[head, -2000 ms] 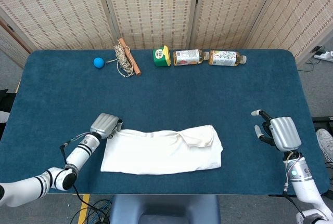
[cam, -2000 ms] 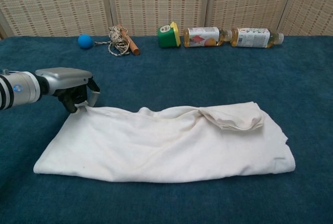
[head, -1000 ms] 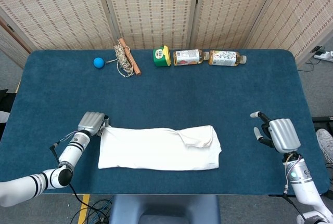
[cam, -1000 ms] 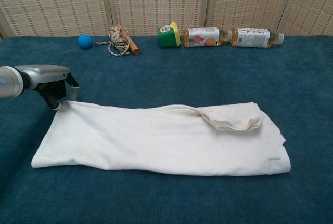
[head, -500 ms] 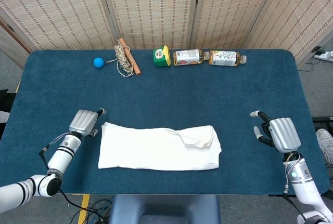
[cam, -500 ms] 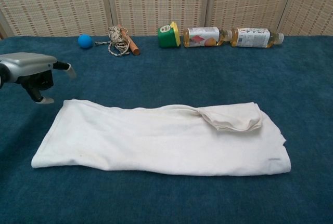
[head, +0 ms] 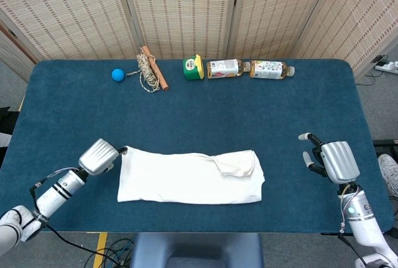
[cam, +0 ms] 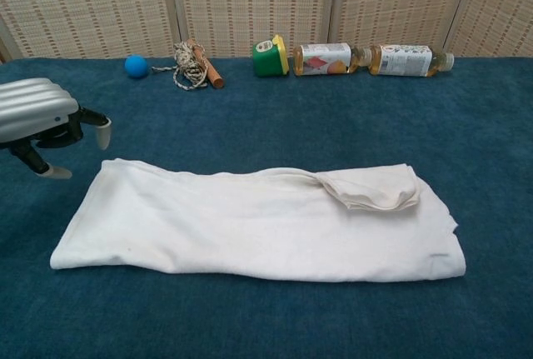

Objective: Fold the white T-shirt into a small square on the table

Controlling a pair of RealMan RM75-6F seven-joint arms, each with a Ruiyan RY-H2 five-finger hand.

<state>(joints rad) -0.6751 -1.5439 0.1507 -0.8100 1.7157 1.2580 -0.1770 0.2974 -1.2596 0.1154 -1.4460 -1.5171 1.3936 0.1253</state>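
The white T-shirt (cam: 250, 224) lies flat across the near part of the blue tabletop (cam: 333, 117), folded into a long band, with a sleeve doubled over near its right end. My left robot hand (cam: 42, 122) hovers just beside its far left corner, fingers apart, holding nothing.

Silver ribbed-backed left hand (head: 98, 155) and right hand (head: 336, 160), white-tipped black fingers, white black-banded forearms, black cables.
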